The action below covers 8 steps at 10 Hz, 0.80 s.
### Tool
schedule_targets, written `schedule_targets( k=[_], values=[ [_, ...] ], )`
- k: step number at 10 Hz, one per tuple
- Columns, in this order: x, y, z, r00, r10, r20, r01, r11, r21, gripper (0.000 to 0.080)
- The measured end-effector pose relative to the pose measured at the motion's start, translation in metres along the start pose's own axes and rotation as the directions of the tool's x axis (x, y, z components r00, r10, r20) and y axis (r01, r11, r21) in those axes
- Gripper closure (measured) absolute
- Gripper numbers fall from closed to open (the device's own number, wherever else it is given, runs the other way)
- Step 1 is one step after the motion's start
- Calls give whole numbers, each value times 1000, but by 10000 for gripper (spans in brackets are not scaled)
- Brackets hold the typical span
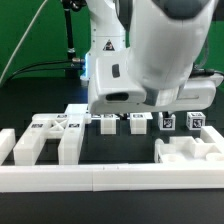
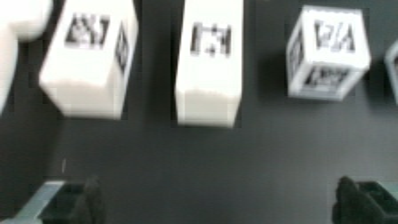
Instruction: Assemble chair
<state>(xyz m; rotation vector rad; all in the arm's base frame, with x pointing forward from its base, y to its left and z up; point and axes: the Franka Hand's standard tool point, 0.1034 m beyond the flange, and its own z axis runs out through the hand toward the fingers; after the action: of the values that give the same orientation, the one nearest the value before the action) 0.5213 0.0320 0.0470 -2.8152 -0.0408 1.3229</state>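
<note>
The chair's white parts lie on the black table. In the exterior view a large slotted panel (image 1: 42, 140) lies at the left. A second blocky panel (image 1: 190, 152) lies at the right. Several small tagged pieces (image 1: 138, 122) stand in a row behind them. The wrist view shows two long legs (image 2: 86, 62) (image 2: 210, 62) and a small cube (image 2: 331, 55), each with a tag. My gripper (image 2: 217, 205) hovers above them, open and empty, with its dark fingertips (image 2: 63, 205) wide apart. In the exterior view the arm (image 1: 140, 50) hides the jaws.
The long low white border wall (image 1: 110, 178) runs along the table's near edge. Green backdrop and cables stand behind the arm. Two more tagged cubes (image 1: 197, 121) sit at the exterior view's right end of the row.
</note>
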Motion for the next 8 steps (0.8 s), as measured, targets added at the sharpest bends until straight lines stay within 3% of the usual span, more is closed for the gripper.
schedule_targets(
  k=[3,5,8],
  values=[
    [8,0,2,999,-1,44,1,1000,-2,150],
    [-3,-1,14,997,2,75,0,999,-33,150],
    [-2,0,14,997,3,73,-1,1000,-27,150]
  ],
)
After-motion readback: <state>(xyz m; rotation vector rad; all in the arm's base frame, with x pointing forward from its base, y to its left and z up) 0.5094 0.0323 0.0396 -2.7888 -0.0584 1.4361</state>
